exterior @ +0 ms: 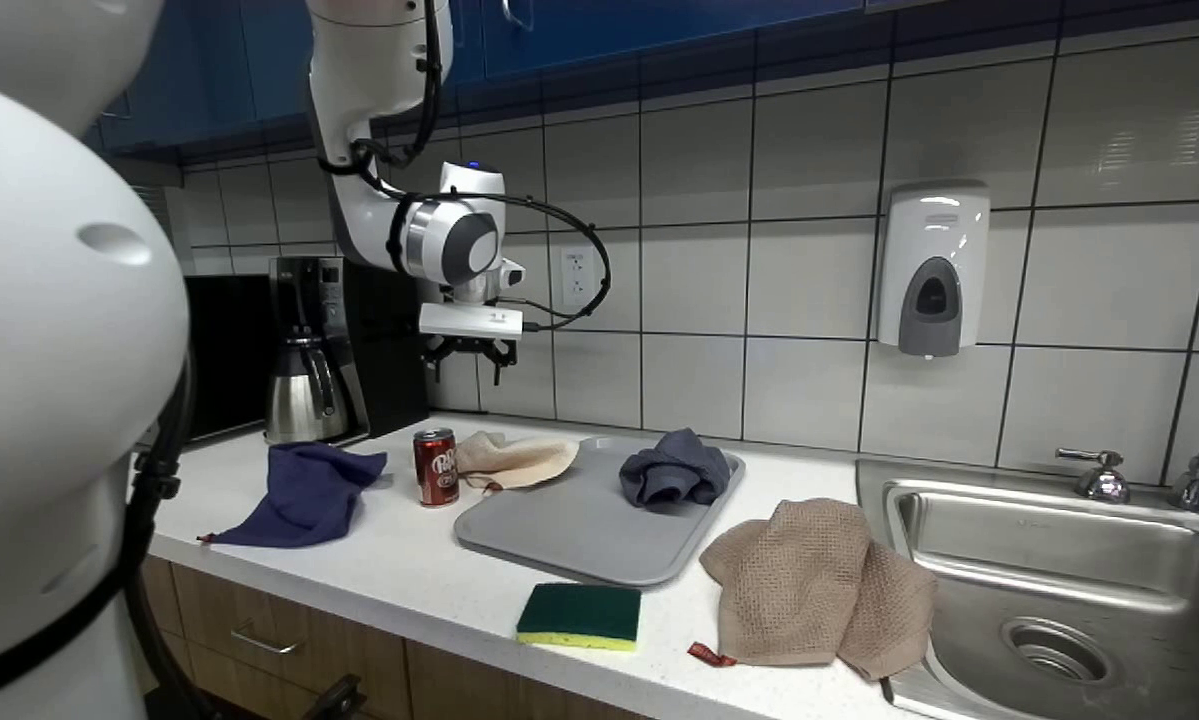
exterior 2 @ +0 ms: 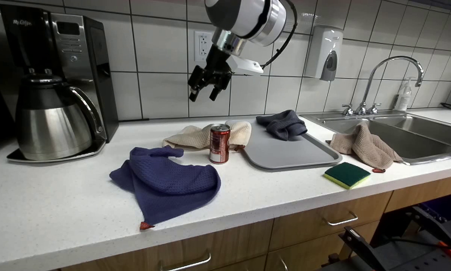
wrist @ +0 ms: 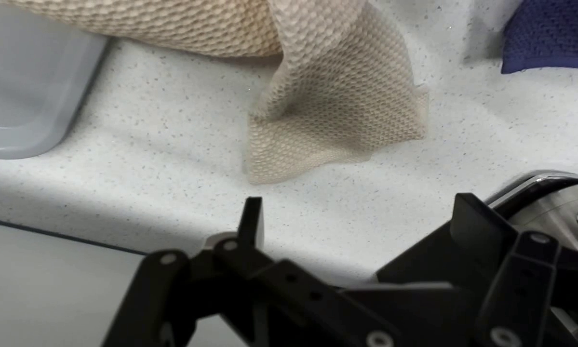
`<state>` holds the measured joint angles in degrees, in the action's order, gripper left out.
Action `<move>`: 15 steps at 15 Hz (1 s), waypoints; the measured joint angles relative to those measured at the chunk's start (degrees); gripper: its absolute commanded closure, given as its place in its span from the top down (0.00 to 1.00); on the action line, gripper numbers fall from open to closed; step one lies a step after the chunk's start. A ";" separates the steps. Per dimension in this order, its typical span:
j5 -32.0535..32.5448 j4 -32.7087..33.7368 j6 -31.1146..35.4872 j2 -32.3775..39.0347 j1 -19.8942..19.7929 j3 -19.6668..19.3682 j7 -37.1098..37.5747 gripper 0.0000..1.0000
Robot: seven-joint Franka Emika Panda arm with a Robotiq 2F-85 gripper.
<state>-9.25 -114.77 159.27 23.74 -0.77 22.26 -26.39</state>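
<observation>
The claw is positioned above the bench, near the rear edge. Its jaws stand apart; bench surface shows between them in the wrist view. The nearest item is the cream cloth, which lies crumpled below the claw toward the bench's rear edge, the two well apart in height. One end of this cloth rests on the bench; the other overlaps the edge of the tray that faces the coffee maker. The can stands upright just beside the cream cloth; contact between them cannot be determined. The gray cloth sits bunched on the tray, at the rear corner on the sink side. The navy cloth lies on the bench, one corner pointing to the front edge. The sponge, green face up, lies flat near the front edge, just beside the tray. The brown cloth lies partly over the rim of the sink. The jug is seated in the coffee maker, near the bench's rear edge.
</observation>
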 measured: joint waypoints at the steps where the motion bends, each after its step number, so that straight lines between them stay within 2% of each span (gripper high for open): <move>1: 0.00 0.00 0.00 0.00 0.00 0.00 0.00 1.00; 8: -0.22 -0.38 0.24 0.07 -0.28 0.00 0.00 1.00; 15: -0.56 -1.43 1.10 0.05 -2.56 -0.40 -0.03 1.00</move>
<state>-9.81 -116.20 160.37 23.79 -3.33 21.85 -26.42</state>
